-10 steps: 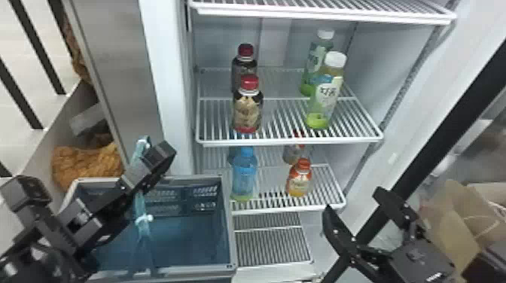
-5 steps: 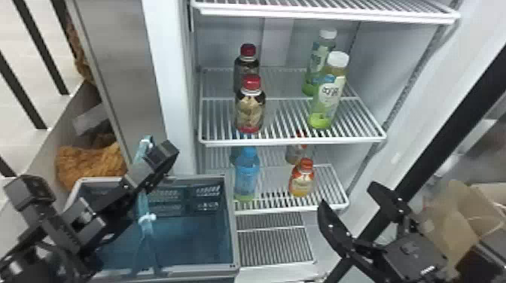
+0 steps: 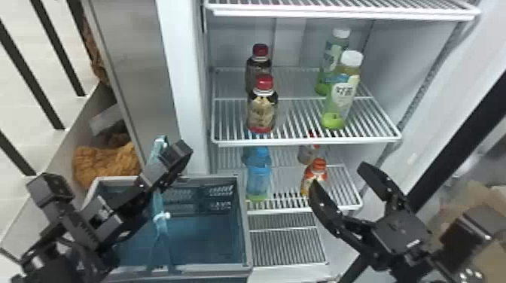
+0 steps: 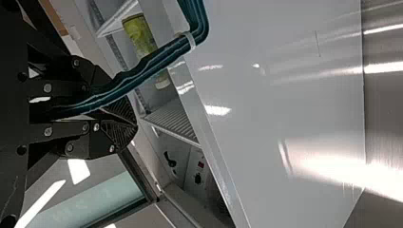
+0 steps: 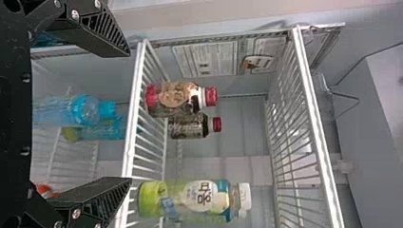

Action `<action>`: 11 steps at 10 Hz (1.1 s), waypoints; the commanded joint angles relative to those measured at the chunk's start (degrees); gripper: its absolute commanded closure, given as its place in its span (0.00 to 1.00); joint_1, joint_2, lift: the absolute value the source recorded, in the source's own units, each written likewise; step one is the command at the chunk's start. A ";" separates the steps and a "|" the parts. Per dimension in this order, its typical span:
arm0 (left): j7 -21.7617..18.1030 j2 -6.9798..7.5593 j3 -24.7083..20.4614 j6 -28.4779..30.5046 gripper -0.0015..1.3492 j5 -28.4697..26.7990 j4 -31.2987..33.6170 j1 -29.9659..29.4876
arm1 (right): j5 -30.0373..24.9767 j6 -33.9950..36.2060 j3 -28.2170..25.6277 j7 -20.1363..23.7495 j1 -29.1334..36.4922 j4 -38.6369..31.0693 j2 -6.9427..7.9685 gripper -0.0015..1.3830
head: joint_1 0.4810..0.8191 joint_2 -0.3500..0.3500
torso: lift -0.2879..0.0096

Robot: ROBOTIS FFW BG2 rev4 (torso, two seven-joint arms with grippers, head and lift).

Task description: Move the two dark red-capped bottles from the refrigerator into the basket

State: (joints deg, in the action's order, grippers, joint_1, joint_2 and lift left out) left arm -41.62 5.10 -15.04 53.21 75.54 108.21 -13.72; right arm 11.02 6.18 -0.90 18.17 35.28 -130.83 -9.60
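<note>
Right jaws gape before two dark, red-capped, labelled bottles (image 3: pixel 262 113).

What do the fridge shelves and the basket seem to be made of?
Fridge shelves: probably metal with a glossy white coating, judging by their thin, evenly spaced bars. Basket: looks like hard plastic, seemingly satin, with slots moulded through its wall.

A gap lies beside the front dark bottle (image 3: pixel 262 113), which partly blocks the rear bottle (image 3: pixel 256 70).
</note>
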 commanded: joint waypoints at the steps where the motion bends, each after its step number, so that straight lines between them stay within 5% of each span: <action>1: 0.05 0.00 0.18 0.23 0.89 -0.02 0.00 0.22 | 0.52 0.00 1.24 -0.60 -3.22 2.09 0.02 0.11 | 0.63 0.42 | 0.85; 11: -0.04 0.26 0.64 0.23 0.89 -0.02 -0.28 0.65 | 0.41 3.52 8.21 -2.00 -21.08 14.04 -0.24 0.11 | 0.63 0.49 | 0.85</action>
State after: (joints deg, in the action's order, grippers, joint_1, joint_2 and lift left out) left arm -41.60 5.31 -14.40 53.43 75.52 107.89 -13.20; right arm 11.50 9.48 6.66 16.17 15.46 -117.71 -9.85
